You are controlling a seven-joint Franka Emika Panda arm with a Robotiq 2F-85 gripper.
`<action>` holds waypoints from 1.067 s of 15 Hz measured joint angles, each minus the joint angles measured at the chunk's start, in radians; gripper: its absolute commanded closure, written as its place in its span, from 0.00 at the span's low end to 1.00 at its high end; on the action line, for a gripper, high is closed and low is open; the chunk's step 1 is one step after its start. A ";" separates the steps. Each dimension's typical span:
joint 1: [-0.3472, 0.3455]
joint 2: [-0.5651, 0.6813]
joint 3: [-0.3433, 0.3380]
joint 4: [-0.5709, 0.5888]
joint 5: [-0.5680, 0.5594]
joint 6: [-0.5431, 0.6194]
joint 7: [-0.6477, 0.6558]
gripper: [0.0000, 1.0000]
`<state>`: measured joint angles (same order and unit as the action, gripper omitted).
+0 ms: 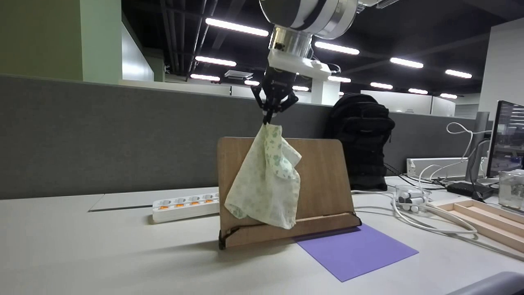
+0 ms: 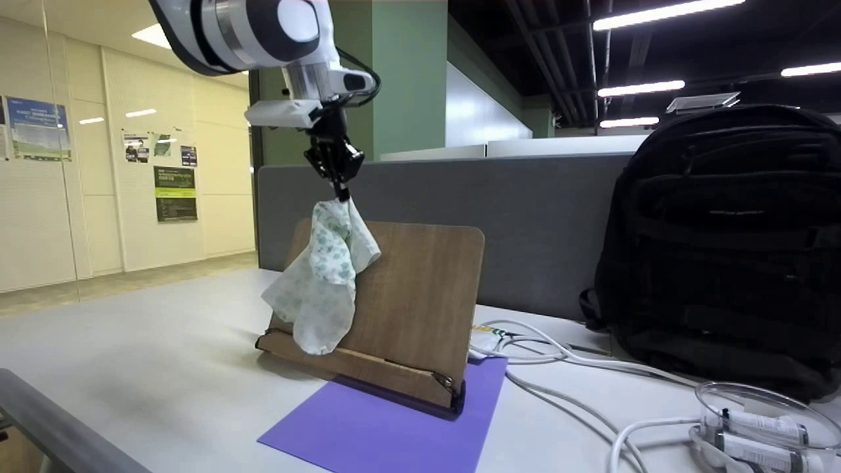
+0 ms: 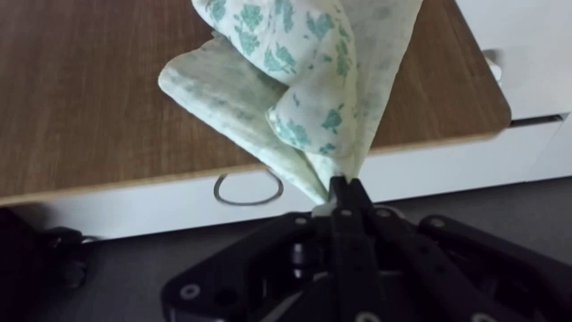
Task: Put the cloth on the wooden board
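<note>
Cloth [image 1: 262, 188] hangs from my tool [image 1: 267, 119], whose fingers [image 3: 342, 197] are pinched together on its upper end, so I hold it before the near face of the wooden board [image 1: 323, 176], left of the board's middle in both exterior views. The board leans back on the desk [image 1: 102, 246]; whether the hem touches it I cannot tell. My grip sits above the top edge, so I judge the step in hand to be the laying down, the release not yet made. To do it well, I should ease the pinched end down and toward the far side, letting the folds settle on the sloping wood and the hem near the ledge [image 1: 323, 227]. A small shift right would centre it. I must not press: the board could slide or tip. Once it bears the weight, I would part the fingers gently and rise straight, lest a corner snag.

As for writing, the cloth carries a green leafy print and no letters that I can see. In an exterior view, posters [image 2: 38, 131] on the wall [image 2: 227, 210] at far left have text too small to read, and so do the labelled cylinders [image 2: 755, 452] at near right. The backpack [image 2: 723, 289] bears a pale mark [image 2: 736, 212] I cannot make out; I find no legible brand.
</note>
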<state>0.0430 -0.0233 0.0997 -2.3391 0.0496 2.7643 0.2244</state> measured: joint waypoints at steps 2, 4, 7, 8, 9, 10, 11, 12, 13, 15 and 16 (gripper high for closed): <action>-0.003 0.007 -0.008 0.057 -0.042 -0.016 0.022 0.99; -0.003 0.010 -0.012 0.068 -0.043 -0.023 0.016 0.99; 0.000 0.015 -0.011 0.062 -0.043 -0.021 0.014 1.00; 0.000 0.016 -0.012 0.058 -0.059 -0.009 0.015 1.00; -0.001 0.017 -0.015 0.050 -0.087 0.018 0.023 1.00; -0.005 0.018 -0.018 0.042 -0.132 0.057 0.041 1.00; -0.013 0.020 -0.023 0.038 -0.191 0.098 0.072 1.00; -0.022 0.024 -0.032 0.038 -0.253 0.137 0.108 1.00; -0.034 0.027 -0.042 0.038 -0.314 0.169 0.145 1.00; -0.059 0.034 -0.068 0.045 -0.441 0.218 0.226 1.00; -0.070 0.036 -0.080 0.049 -0.499 0.232 0.266 1.00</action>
<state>-0.0270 0.0125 0.0196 -2.2896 -0.4493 2.9961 0.4901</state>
